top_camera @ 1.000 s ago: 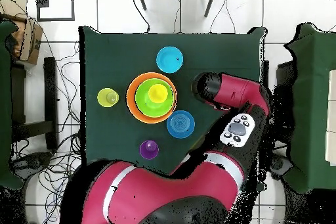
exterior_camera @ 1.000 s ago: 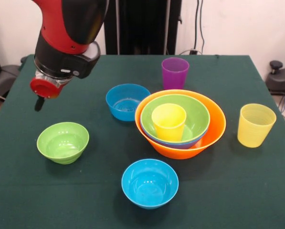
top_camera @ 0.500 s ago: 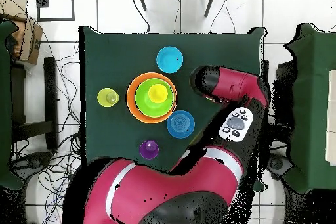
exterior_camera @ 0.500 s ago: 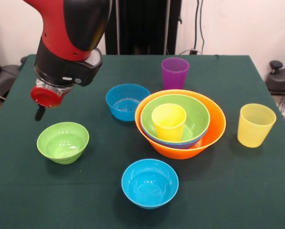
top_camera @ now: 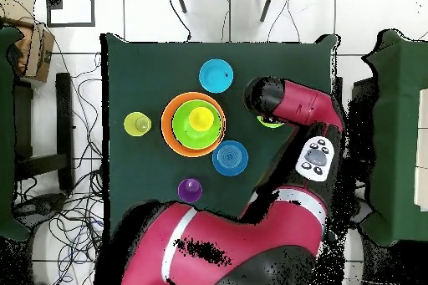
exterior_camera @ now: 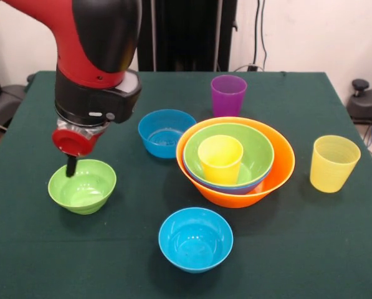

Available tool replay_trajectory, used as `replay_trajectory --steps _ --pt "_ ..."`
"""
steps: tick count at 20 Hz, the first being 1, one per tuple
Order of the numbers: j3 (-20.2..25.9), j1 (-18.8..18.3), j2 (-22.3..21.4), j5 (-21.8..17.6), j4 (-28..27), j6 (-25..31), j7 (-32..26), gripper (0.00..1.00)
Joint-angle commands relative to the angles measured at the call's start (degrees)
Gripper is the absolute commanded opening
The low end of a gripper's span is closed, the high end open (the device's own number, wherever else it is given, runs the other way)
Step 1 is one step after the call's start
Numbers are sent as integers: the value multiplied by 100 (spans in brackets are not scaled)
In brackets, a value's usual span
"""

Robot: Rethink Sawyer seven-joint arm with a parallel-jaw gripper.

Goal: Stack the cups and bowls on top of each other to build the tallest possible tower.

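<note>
Tower (exterior_camera: 235, 162): orange bowl at table centre, holding blue bowl, green bowl and yellow cup
Small green bowl (exterior_camera: 82, 185): left of tower, apart
Gripper (exterior_camera: 71, 167): tip over that bowl's far rim; jaw state cannot be told

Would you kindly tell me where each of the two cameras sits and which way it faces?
Front view: across the table, facing the robot; the arm's wrist and gripper hang over the small green bowl.
Overhead view: above, looking straight down; the whole red arm reaches from the bottom.
Shared: the orange bowl holding the yellow cup.
</note>
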Motion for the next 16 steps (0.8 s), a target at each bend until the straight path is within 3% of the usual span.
replay_trajectory --steps 1,8,16 --pt "1734 -390 -274 227 606 -352 -1177 100" --pt "2316 -785 -325 4 894 -679 -1338 100" --pt "2336 -852 -317 -327 877 -856 -1136 100"
